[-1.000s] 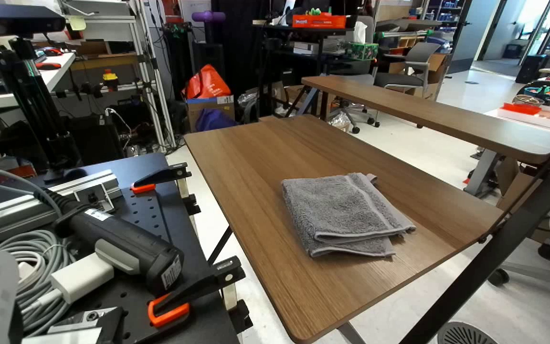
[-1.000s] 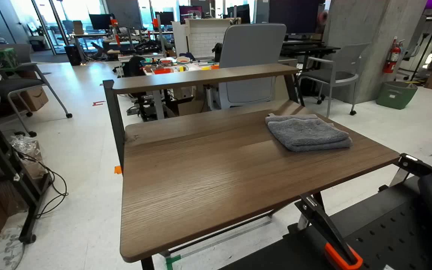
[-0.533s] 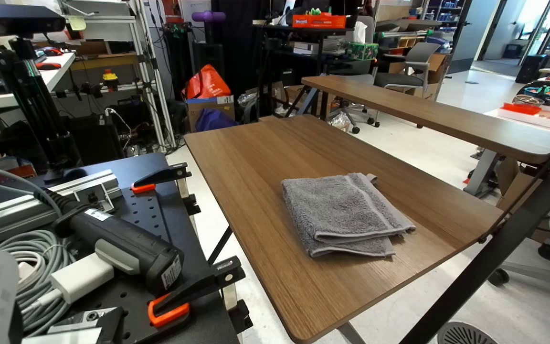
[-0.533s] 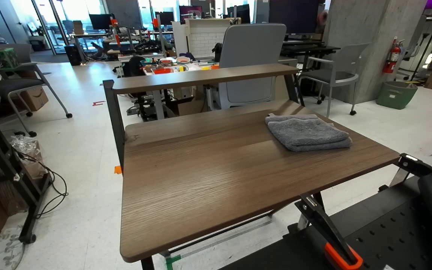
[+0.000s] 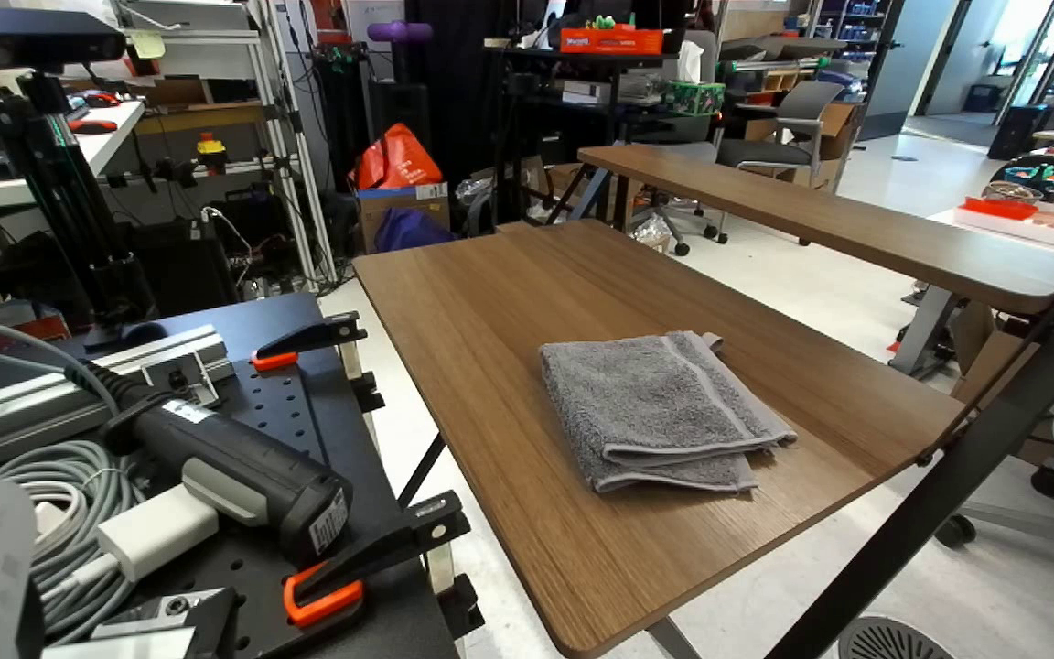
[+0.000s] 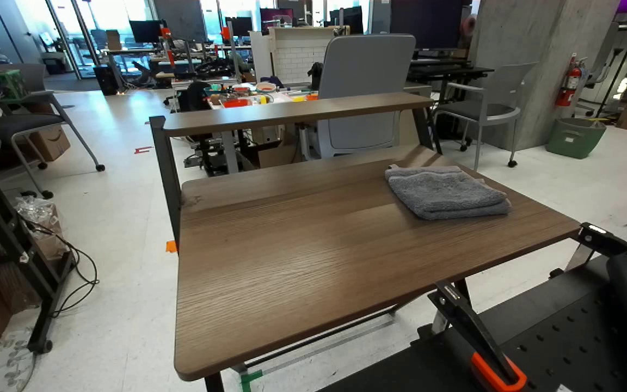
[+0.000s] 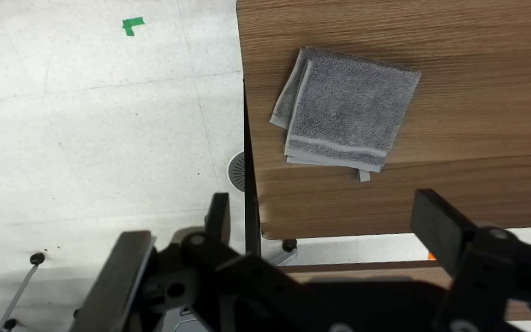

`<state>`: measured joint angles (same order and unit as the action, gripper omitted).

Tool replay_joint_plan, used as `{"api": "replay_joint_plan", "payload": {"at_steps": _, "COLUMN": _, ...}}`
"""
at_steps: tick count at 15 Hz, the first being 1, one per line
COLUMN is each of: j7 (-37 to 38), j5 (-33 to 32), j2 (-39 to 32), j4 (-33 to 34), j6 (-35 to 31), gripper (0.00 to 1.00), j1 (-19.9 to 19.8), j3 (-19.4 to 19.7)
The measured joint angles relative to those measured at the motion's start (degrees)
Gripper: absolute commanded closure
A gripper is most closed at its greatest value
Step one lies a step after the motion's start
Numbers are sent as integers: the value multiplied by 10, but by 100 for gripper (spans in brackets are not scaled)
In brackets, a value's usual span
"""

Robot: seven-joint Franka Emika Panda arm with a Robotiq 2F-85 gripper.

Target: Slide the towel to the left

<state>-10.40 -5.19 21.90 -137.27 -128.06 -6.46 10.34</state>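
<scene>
Gripper spread wide, holding nothing; height above tabletop unclear. Towel, upper centre of wrist view, may unfold if dragged by its top layer alone.

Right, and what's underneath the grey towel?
The grey towel lies on the brown wooden tabletop, which shows around its edges in the wrist view. The patch directly beneath is covered, so whether anything else lies there cannot be told.

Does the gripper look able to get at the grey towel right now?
Probably yes: in the wrist view the gripper is open, and nothing visible covers the grey towel or blocks the way to it. How high the gripper hangs is hard to judge.
</scene>
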Motion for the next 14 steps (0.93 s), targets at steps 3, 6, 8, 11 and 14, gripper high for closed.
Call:
{"api": "replay_joint_plan", "payload": {"at_steps": 3, "j7": 11, "j5": 2, "j2": -12, "j4": 0, "j6": 0, "gripper": 0, "j1": 0, "j3": -3}}
{"api": "replay_joint_plan", "payload": {"at_steps": 6, "j7": 25, "j5": 6, "j2": -63, "j4": 9, "j6": -14, "gripper": 0, "j1": 6, "j3": -11}}
{"api": "replay_joint_plan", "payload": {"at_steps": 8, "j7": 28, "j5": 15, "j2": -117, "j4": 23, "j6": -28, "gripper": 0, "j1": 15, "j3": -19}}
{"api": "replay_joint_plan", "payload": {"at_steps": 11, "j7": 32, "j5": 29, "j2": -210, "j4": 53, "j6": -53, "gripper": 0, "j1": 26, "j3": -34}}
{"api": "replay_joint_plan", "payload": {"at_steps": 14, "j7": 35, "j5": 34, "j2": -303, "j4": 92, "j6": -71, "gripper": 0, "j1": 28, "j3": -51}}
